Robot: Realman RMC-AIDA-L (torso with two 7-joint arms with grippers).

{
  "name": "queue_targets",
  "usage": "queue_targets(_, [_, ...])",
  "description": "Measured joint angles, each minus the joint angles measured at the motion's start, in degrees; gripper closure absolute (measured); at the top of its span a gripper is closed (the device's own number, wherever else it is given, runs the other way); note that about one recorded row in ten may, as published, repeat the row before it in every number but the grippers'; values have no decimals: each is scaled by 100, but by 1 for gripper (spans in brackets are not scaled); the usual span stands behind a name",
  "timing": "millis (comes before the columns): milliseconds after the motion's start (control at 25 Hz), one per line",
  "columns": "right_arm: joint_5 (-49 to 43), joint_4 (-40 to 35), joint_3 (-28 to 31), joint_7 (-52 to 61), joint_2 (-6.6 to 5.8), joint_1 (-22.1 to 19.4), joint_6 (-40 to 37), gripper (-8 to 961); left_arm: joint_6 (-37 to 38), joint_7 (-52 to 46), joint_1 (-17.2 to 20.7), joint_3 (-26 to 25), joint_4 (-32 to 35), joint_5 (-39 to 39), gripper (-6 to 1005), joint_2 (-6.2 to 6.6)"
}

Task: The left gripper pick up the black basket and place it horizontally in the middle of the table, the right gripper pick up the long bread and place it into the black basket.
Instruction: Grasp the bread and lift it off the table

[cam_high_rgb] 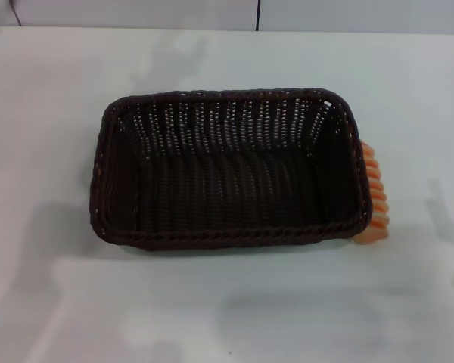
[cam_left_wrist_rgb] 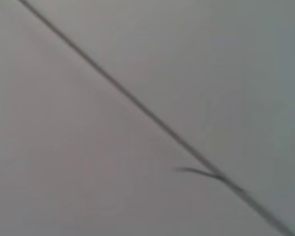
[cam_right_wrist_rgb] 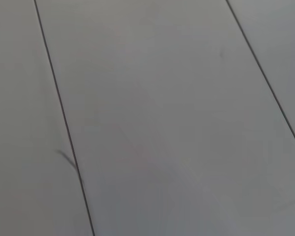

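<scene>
One basket [cam_high_rgb: 227,170] sits on the one counter [cam_high_rgb: 53,113]. One bread [cam_high_rgb: 374,197] lies outside it, touching its right wall. Nothing is inside the basket. Both wrist views show only grey panels with dark seams.

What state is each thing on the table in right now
black basket: upright on the table, lying lengthwise across it, nothing inside.
long bread: outside the basket, against its right end, partly hidden by it.
table: bearing basket and bread.
Neither gripper is in view.
</scene>
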Motion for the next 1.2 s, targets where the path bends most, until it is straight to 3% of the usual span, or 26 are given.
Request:
queue_targets(40, [1,-12,0,0,-1,13,51,186,0,0,0,0,0,0,276,0])
queue_targets(80, [1,-24,1,0,-2,24,101,186,1031,22,88,391,283,92,277,2])
queue_targets(160, [1,-47,-1,-13,-2,48,234,186,1031,22,88,391,283,92,277,2])
queue_targets(200, [1,-55,-12,-37,-2,56,302,186,2877,-177,152,919,870,366,277,-1])
queue_targets(240, [1,-66,-26,-58,-2,64,362,186,2877,-177,152,919,870,366,277,-1])
queue_targets(280, [0,-89,-46,-70,-1,72,439,186,4875,-1300,181,1316,1853,945,277,-8])
queue_targets(320, [0,-117,-70,-75,-1,79,504,186,5401,-2226,241,1337,2217,1164,277,3])
queue_targets(360, [0,-141,-103,-77,-1,83,554,186,5401,-2226,241,1337,2217,1164,277,3])
queue_targets(400, [-1,-160,-137,-78,0,88,595,186,5689,-3655,284,1228,2754,1424,277,19])
queue_targets(480, [-2,-188,-238,-79,1,98,680,187,6131,-5290,228,943,3619,1848,277,26])
queue_targets(560, [-3,-206,-346,-81,1,109,725,187,6302,-5712,195,852,3888,1975,277,24])
queue_targets(600, [-4,-211,-397,-81,1,113,746,187,7122,-7160,-40,440,5123,2289,277,14])
queue_targets(640, [-5,-217,-439,-82,1,114,770,187,7222,-7329,-78,383,5291,2312,277,12])
queue_targets(680, [-6,-218,-473,-82,1,115,800,187,7510,-7782,-220,170,5884,2339,277,13])
queue_targets(720, [-7,-218,-495,-82,1,116,839,187,7510,-7782,-220,170,5884,2339,277,13])
queue_targets(800, [-7,-220,-523,-84,1,130,972,187,7685,-8242,-378,-287,6635,2351,277,19])
queue_targets(880, [-7,-222,-561,-84,1,177,1160,187,7682,-8328,-390,-447,6795,2350,277,20])
queue_targets(1200, [-7,-189,-783,-88,2,538,1856,187,7638,-8394,-291,-494,6894,2362,277,15])
